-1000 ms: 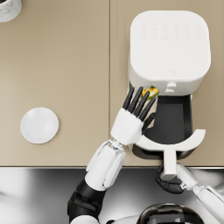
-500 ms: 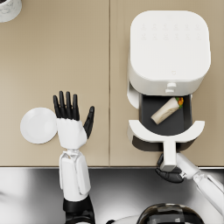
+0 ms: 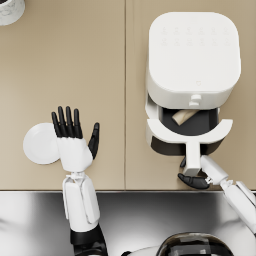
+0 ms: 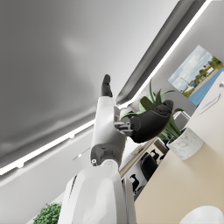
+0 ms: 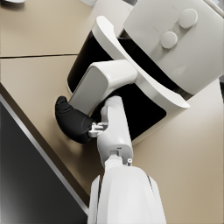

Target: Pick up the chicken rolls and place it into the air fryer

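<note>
The white air fryer stands at the back right of the counter. Its black drawer is pulled partly out, and a tan chicken roll lies inside, half hidden under the fryer body. My right hand grips the end of the drawer handle; in the right wrist view the dark right hand wraps under the white drawer handle. My left hand is raised with its fingers spread and holds nothing, partly over a white plate. In the left wrist view the left hand shows empty.
A white speckled pot sits at the far left corner. A seam runs down the tan counter. A steel strip borders the counter's near edge. In the left wrist view, a potted plant stands on the counter.
My left hand left the roll in the drawer and drew back to the plate, fingers spread. The drawer has since slid further into the fryer with my right hand on the handle.
</note>
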Robot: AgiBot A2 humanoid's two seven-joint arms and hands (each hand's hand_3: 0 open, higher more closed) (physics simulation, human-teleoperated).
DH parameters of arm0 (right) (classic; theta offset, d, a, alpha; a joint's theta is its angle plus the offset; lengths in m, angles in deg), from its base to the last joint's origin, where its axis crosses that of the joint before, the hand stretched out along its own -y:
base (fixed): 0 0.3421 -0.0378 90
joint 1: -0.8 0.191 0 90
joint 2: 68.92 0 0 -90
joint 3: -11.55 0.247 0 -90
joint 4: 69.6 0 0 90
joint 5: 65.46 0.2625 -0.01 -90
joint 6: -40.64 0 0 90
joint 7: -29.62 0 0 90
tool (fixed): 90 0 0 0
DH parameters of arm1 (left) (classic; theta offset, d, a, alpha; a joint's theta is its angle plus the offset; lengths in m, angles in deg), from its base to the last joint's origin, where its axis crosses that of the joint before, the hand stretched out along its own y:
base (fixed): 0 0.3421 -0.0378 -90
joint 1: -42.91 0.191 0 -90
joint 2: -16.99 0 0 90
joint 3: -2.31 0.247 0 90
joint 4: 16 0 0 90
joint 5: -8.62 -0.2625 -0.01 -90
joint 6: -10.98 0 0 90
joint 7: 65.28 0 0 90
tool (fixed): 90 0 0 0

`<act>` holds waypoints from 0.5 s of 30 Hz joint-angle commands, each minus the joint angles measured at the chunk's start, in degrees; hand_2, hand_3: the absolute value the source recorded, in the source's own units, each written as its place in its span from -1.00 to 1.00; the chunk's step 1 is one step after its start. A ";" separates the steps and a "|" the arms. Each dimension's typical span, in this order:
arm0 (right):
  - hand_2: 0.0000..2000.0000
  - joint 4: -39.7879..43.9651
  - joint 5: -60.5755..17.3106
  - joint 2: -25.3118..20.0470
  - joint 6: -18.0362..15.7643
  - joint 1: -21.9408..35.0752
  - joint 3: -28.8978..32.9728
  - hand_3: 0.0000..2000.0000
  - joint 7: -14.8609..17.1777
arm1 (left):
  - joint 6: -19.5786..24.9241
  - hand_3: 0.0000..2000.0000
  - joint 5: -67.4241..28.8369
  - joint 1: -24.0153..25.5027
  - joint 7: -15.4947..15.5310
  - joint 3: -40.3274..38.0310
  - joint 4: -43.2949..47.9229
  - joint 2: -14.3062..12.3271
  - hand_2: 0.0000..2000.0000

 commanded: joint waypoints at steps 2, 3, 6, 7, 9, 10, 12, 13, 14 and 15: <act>1.00 2.11 0.01 -17.00 -0.59 6.94 -0.82 1.00 -0.25 | 0.00 -1.00 0.00 -0.62 0.00 -0.15 0.01 0.25 -1.00; 1.00 3.19 0.01 -17.17 -0.87 7.91 -0.82 1.00 -0.34 | 0.00 -1.00 0.00 -0.48 0.00 -0.63 0.15 0.29 -1.00; 1.00 6.74 0.01 -17.95 -1.58 10.04 -0.88 1.00 -0.49 | 0.00 -1.00 0.00 -0.65 0.00 -0.63 -0.19 0.51 -1.00; 1.00 7.83 0.02 -18.31 -1.70 10.76 -0.89 1.00 -0.56 | 0.00 -1.00 0.00 -0.54 0.00 -1.03 -0.36 0.55 -1.00; 1.00 10.95 0.01 -19.36 -1.85 12.30 -0.90 1.00 -0.57 | 0.00 -1.00 0.00 -0.72 0.00 -1.07 -0.70 0.72 -1.00; 1.00 12.11 0.01 -19.75 -1.95 13.02 -0.91 1.00 -0.57 | 0.00 -1.00 0.00 -0.72 0.00 -0.96 -1.02 0.77 -1.00; 1.00 14.57 0.01 -20.74 -2.45 14.48 -0.93 1.00 -0.63 | 0.00 -1.00 0.00 -0.42 0.00 -1.12 -1.17 0.81 -1.00; 1.00 16.22 0.00 -21.47 -2.27 15.37 -0.93 1.00 -0.45 | 0.00 -1.00 0.00 -0.23 0.00 -1.18 -0.90 0.83 -1.00; 1.00 17.33 0.00 -21.85 -2.14 16.18 -0.92 1.00 -0.41 | 0.00 -1.00 0.00 -0.22 0.00 -1.14 -0.90 0.88 -1.00; 1.00 18.61 -0.01 -22.29 -2.05 16.91 -0.92 1.00 -0.37 | 0.00 -1.00 0.00 -0.24 0.00 -1.32 -0.97 0.95 -1.00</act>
